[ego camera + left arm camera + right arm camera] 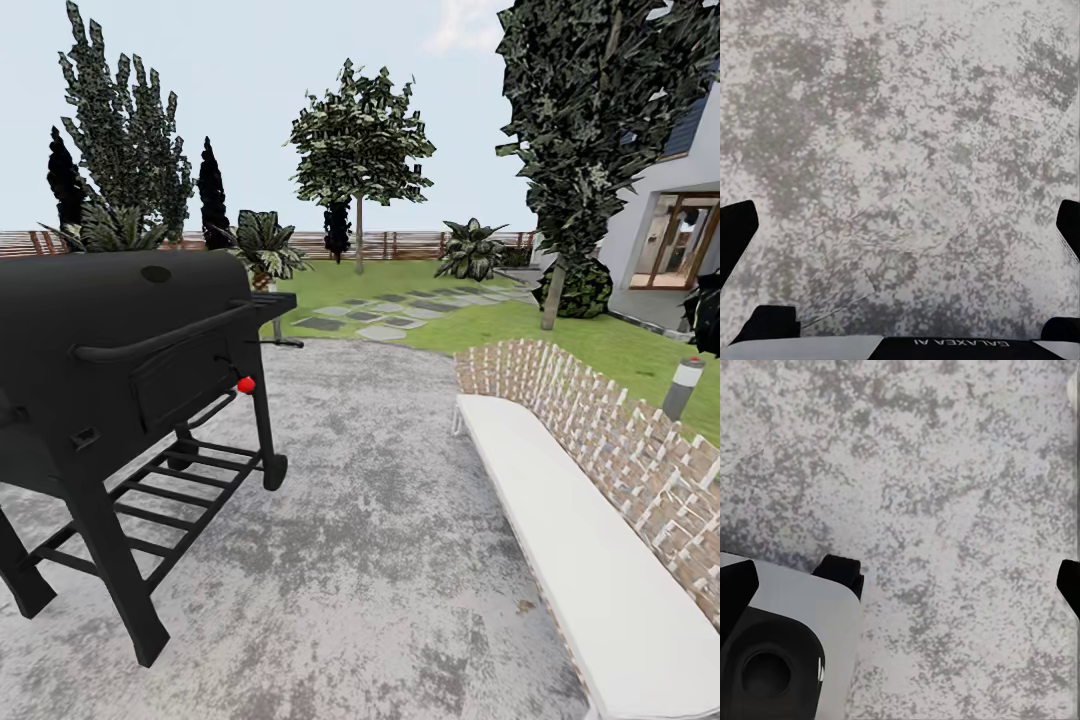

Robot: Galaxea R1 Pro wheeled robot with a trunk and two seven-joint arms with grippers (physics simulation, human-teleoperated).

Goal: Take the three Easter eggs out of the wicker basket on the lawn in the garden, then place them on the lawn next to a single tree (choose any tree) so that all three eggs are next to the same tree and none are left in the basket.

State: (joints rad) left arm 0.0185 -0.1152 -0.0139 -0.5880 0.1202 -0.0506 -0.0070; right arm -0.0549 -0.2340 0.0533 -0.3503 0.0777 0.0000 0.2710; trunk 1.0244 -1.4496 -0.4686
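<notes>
A: Grey stone patio (380, 520) takes up the lower half of the head view, so we are on the way, not yet picking. Lawn (500, 325) lies in a green band across the middle right.

B: Where are basket and eggs?

A: I can't find them; too far or hidden. I'd say the step is driving onto the grass to search.

B: What's the best route?

A: Between the black grill (130, 390) at the left and the white bench (590, 560) at lower right. The gap looks wide enough, but I'd keep to its centre so the base clips neither. The slabs (385, 315) at centre lead toward the grass.

B: Which tree?

A: The pale-trunked tree (359, 215) at upper centre stands on open grass, so it seems a fair pick.

B: And the pincers?

A: Left pincer (900, 225) and right pincer (900, 585) both hang over patio, tips spread wide at the frame edges, holding nothing. I'd keep the arms tucked while rolling.
</notes>
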